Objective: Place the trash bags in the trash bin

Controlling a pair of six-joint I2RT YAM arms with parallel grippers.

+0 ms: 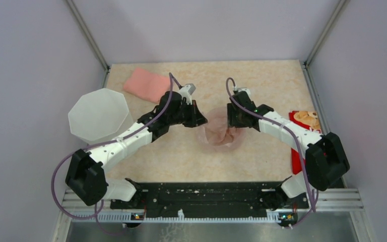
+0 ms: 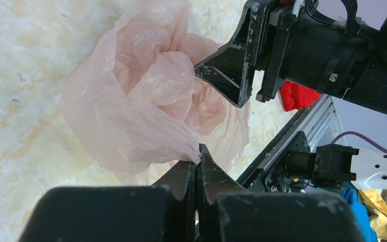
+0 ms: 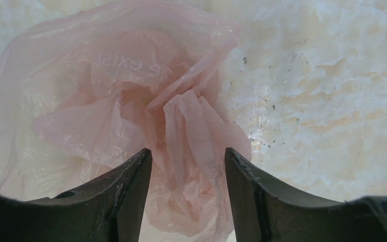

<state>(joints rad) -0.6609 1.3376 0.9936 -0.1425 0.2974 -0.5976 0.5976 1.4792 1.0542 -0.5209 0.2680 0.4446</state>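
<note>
1. The left gripper [image 2: 197, 151] has its jaws pressed together. A fold of the thin pale pink trash bag [image 2: 131, 101] ends right at their tips and looks nipped between them.
2. The right gripper [image 3: 187, 154] has its jaws apart. They straddle a bunched, upright pleat of the bag's film without closing on it. The film fills the gap between the fingers [image 3: 126, 186] and spreads beyond them.
3. In the overhead view the two grippers face each other across the bag, the left one at its left edge and the right one at its right edge. Both are raised over the table [image 1: 272, 85], the right one lower than the left.
4. The bag lies crumpled on the beige marbled tabletop, near the middle and slightly to the right. Its mouth is loosely open, its folds gather toward the centre, and faint printed lettering shows on the film.
5. The trash bin [image 1: 98, 116], white, translucent and with a faceted rim, stands at the left side of the table. It is well apart from the bag, beyond the left arm's forearm.
6. A folded salmon-pink cloth [image 1: 146, 84] lies at the far left, just past the bin.
7. A flat red packet [image 1: 305, 121] lies at the right edge, partly hidden by the right arm.
</note>
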